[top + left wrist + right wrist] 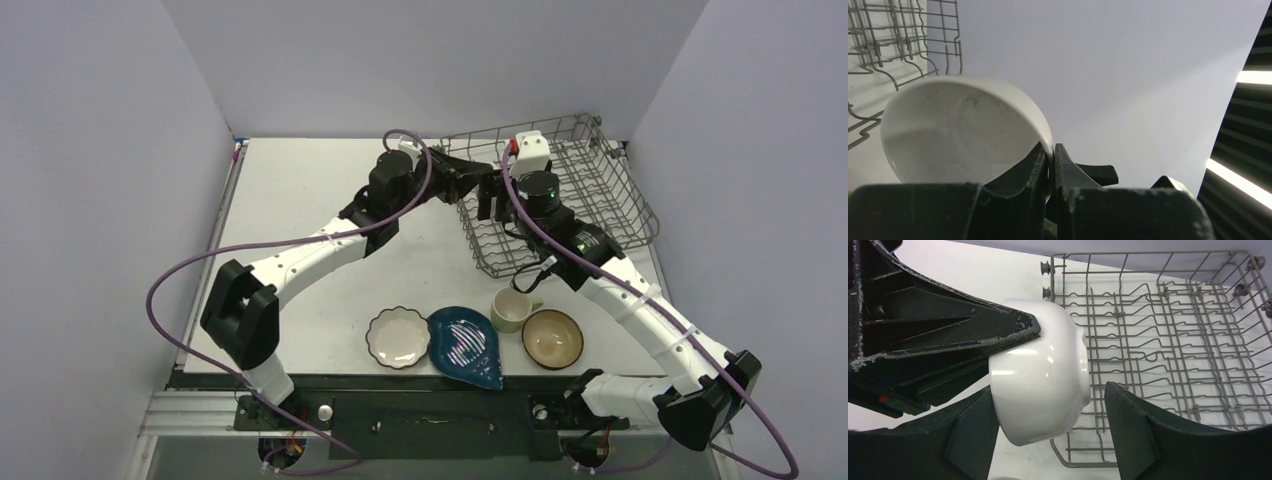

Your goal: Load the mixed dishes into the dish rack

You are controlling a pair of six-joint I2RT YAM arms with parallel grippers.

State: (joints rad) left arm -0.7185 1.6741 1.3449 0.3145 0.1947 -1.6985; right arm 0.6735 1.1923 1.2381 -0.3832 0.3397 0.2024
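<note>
Right wrist cam: left gripper (1050,152) pinched tight on the rim of the small white bowl (1040,380), right gripper (1049,395) spread wide either side of it, dish rack (1173,340) just past its fingers

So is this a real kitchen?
Probably not, more a robot test booth: plain grey walls around a white table, a left arm and right arm bolted at its near edge, and a wire dish rack on it.

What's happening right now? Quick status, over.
Left gripper shut on rim of small white bowl. Right gripper open, jaws flanking it, by dish rack. No obstruction seen.
</note>
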